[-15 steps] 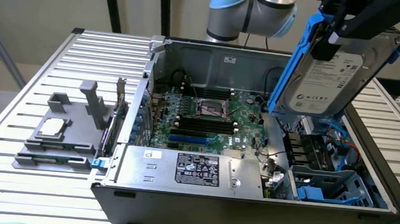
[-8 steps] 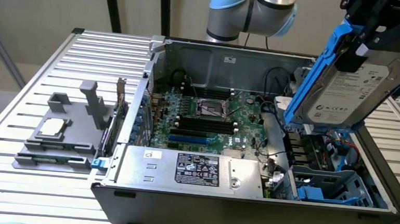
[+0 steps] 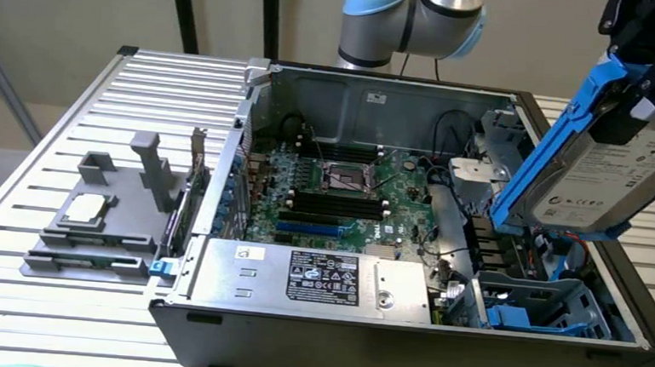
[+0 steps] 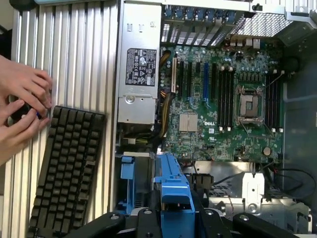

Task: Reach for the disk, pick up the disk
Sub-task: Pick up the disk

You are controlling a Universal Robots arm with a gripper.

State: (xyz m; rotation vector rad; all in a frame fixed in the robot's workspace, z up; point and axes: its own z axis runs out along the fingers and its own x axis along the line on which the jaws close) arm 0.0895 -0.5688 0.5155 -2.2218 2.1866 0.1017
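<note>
Close to the wrist camera, the black gripper (image 4: 173, 218) has its fingers clenched on the edge of the bright blue plastic carrier frame of the disk (image 4: 171, 186). From the exterior view most of the disk (image 3: 608, 162) is seen: a flat silver-grey hard drive with a white printed label, tilted, lifted above the open black computer case (image 3: 409, 346) on the exterior view's right, with the gripper (image 3: 641, 75) holding its upper end.

Below it sits the blue drive bay (image 3: 537, 303). Further in lie the green motherboard (image 4: 223, 99) and the big silver box with a black label (image 4: 141, 74).

Beside the case, the wrist view gives a black keyboard (image 4: 67, 168) on the ribbed metal table (image 4: 99, 59) and a person's hands (image 4: 22, 106). The exterior view gives a grey plastic fixture (image 3: 110, 209) on the table instead.
</note>
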